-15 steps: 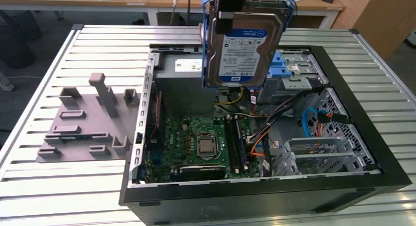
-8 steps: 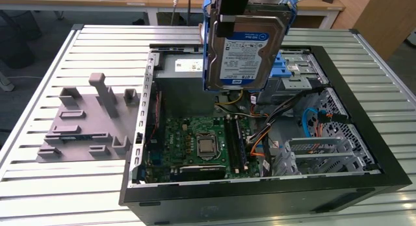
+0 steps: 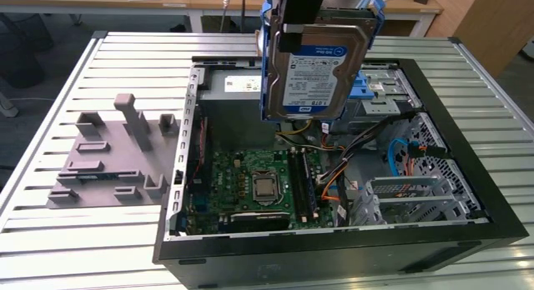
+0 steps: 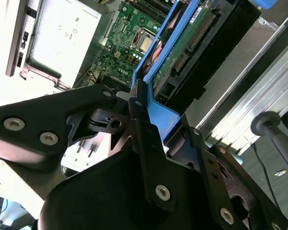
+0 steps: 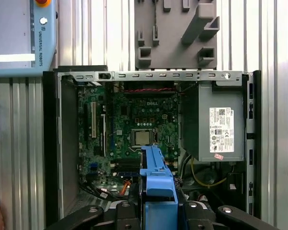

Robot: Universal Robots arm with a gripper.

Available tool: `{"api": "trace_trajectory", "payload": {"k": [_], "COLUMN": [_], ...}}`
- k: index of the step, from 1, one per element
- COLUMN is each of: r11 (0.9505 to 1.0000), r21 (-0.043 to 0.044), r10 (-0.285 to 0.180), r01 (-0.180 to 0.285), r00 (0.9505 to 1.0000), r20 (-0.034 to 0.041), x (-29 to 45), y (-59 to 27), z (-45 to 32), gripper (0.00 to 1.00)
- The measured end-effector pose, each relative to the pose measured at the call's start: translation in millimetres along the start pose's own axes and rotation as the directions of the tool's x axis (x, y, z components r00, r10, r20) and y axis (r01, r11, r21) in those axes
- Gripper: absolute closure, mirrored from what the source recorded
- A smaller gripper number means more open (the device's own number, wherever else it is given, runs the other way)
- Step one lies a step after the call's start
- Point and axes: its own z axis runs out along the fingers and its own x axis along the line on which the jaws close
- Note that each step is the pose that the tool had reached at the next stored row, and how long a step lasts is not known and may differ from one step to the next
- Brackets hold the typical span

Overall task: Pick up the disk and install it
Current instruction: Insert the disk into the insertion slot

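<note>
The disk [image 3: 321, 71] hangs upright above the open computer case [image 3: 334, 246], over its far middle part. It is silver with a blue-and-white label and a blue plastic frame. My gripper [image 3: 299, 18] is shut on its upper edge. In the second wrist view the black fingers [image 4: 143, 129] clamp the blue frame [image 4: 161, 117], and the disk's green circuit board [image 4: 182, 52] faces the camera. In the first wrist view the blue frame [image 5: 156, 179] runs out from the gripper [image 5: 156, 211] over the motherboard [image 5: 134, 129].
Inside the case lie the green motherboard [image 3: 259, 184], a grey power supply box with a white sticker [image 5: 216, 120], a metal drive bay with a blue latch [image 3: 364, 90] and loose cables [image 3: 334, 177]. A grey fixture plate with posts [image 3: 109, 159] lies on the slatted table at the exterior view's left.
</note>
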Motion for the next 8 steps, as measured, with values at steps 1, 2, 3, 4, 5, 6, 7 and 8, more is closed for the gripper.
{"api": "trace_trajectory", "payload": {"k": [1,2,3,4,5,6,7,8], "r11": [1.0000,1.0000,1.0000,1.0000,1.0000,1.0000,1.0000,1.0000], "r21": [0.0000,0.0000,0.0000,-0.0001,-0.0001,-0.0001,-0.0001,0.0000], "r10": [0.000,0.000,0.000,0.000,0.000,0.000,0.000,0.000], "r01": [0.000,0.000,0.000,0.000,0.000,0.000,0.000,0.000], "r00": [1.0000,1.0000,1.0000,1.0000,1.0000,1.0000,1.0000,1.0000], "r20": [0.0000,0.0000,-0.0001,-0.0001,-0.0001,-0.0001,0.0000,0.0001], "x": [1.2,2.5,4.1,5.9,8.0,10.4,13.6,16.6], "y": [0.0,-0.1,-0.1,-0.3,-0.4,-0.6,-0.9,-1.2], "z": [0.0,0.0,-0.1,-0.1,-0.1,-0.2,-0.2,-0.1], "gripper": [0.64,0.64,0.64,0.64,0.64,0.64,0.64,0.64]}}
